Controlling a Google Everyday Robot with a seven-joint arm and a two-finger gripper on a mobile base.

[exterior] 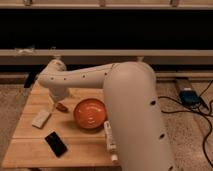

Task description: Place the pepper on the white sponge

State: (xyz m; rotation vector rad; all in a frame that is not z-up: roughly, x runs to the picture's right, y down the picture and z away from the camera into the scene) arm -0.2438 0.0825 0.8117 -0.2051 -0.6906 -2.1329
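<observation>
The pepper (62, 107) is a small dark-red piece lying on the wooden table (30, 155), just left of the orange bowl. The white sponge (41, 118) is a beige block on the table, a little down and left of the pepper. My gripper (56, 100) hangs under the white arm's wrist (55, 77), right above and slightly left of the pepper, well above the table top. The arm hides little of the gripper.
An orange bowl (90, 113) stands at the table's middle. A black phone (56, 144) lies at the front left. A white tube (109, 140) lies by the right edge, partly behind my arm. Cables and a blue box (189, 96) lie on the floor at the right.
</observation>
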